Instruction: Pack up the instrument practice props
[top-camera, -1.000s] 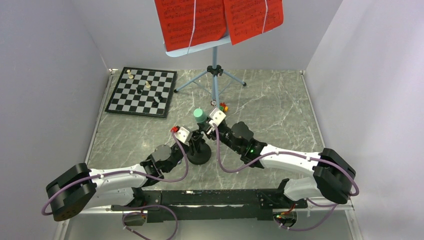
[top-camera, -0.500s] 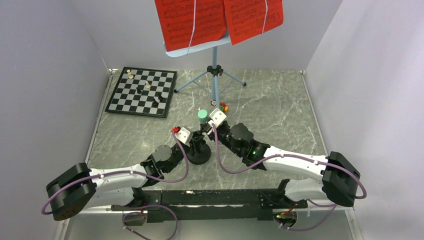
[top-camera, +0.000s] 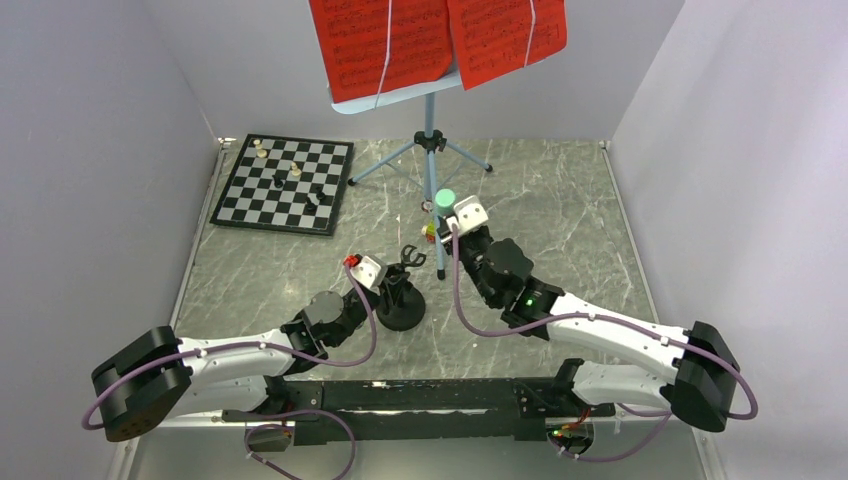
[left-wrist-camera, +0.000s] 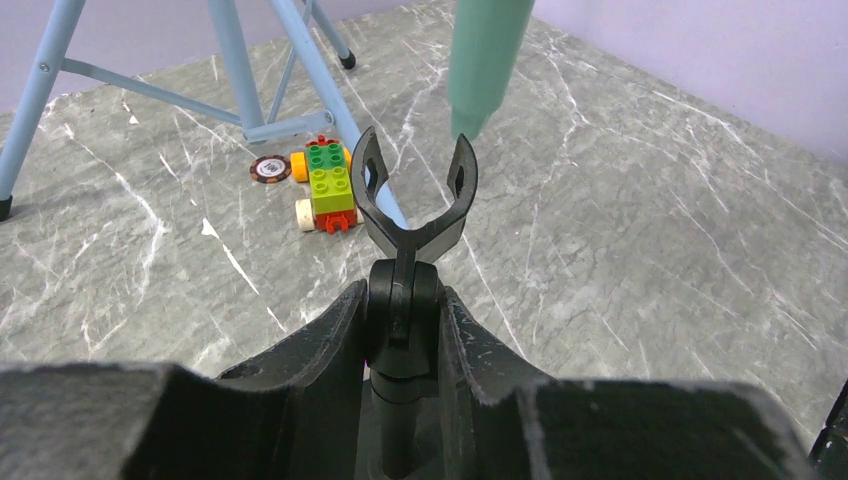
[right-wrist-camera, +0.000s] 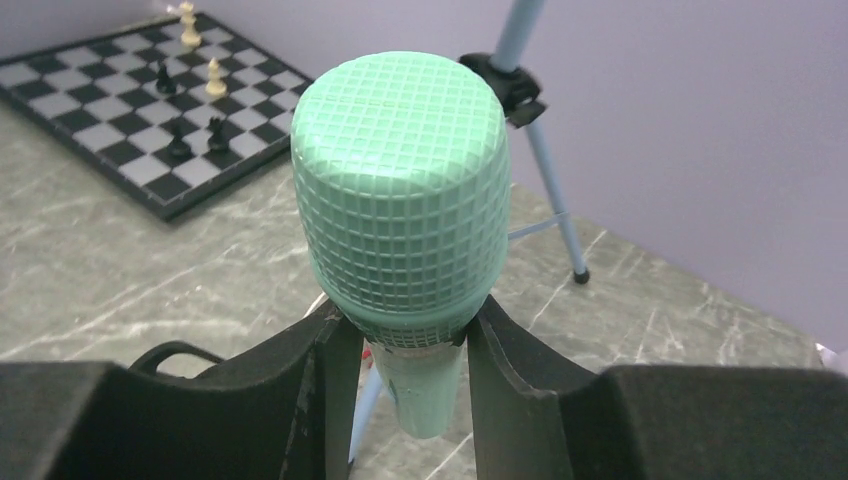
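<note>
Two grips show: left jaws clamp the black mic stand (left-wrist-camera: 411, 235), right jaws the mint-green microphone (right-wrist-camera: 400, 180).

Left arm (top-camera: 230, 355), right arm (top-camera: 610, 335): white link shells, black joint housings | purple cables (top-camera: 373, 325) looped alongside | white wrist camera blocks (top-camera: 368, 268) | green light (top-camera: 527, 298) on right arm | left gripper (left-wrist-camera: 403, 300), right gripper (right-wrist-camera: 405, 320): matte black fingers | black base rail (top-camera: 420, 395)

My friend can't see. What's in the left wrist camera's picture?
The left gripper clamps the post of a black mic stand whose forked clip is empty. The lower end of a mint-green microphone hangs at the top, clear of the clip. Behind, on the grey marbled table, a small block toy lies by the light blue music stand legs.
</note>
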